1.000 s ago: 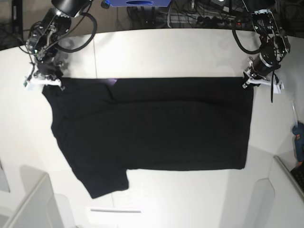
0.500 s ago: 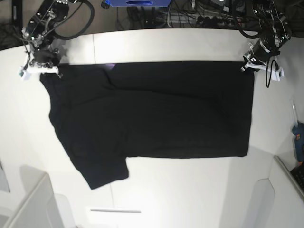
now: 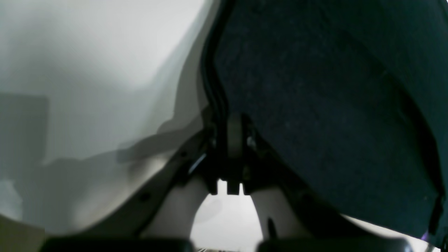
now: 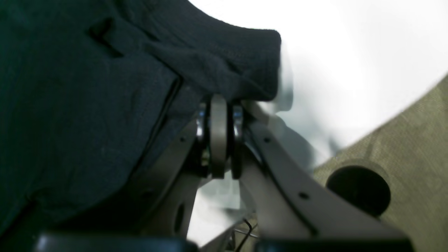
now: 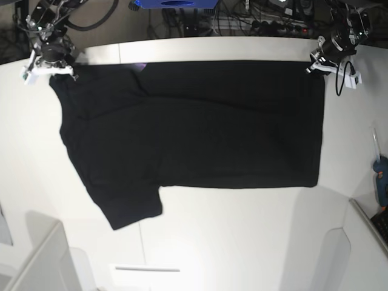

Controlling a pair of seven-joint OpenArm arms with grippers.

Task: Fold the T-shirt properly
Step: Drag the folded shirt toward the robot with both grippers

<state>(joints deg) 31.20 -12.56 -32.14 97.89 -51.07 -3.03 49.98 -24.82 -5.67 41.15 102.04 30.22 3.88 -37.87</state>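
The black T-shirt is spread out plain side up, its far edge held above the white table and its near part on it, one sleeve sticking out at the lower left. My left gripper is shut on its far right corner, and the wrist view shows dark cloth pinched between the fingers. My right gripper is shut on the far left corner. In the right wrist view a bunched fold of T-shirt sits clamped at the fingertips. A sliver of purple peeks at the far edge.
A blue box and cables lie beyond the table's far edge. A blue tool sits at the right edge. Grey panels stand at the lower left and lower right. Olive board with a round hole lies beside the right gripper.
Both grippers have pulled the shirt's far edge toward the back of the table, dragging the whole T-shirt with them. Both stay shut on its corners.
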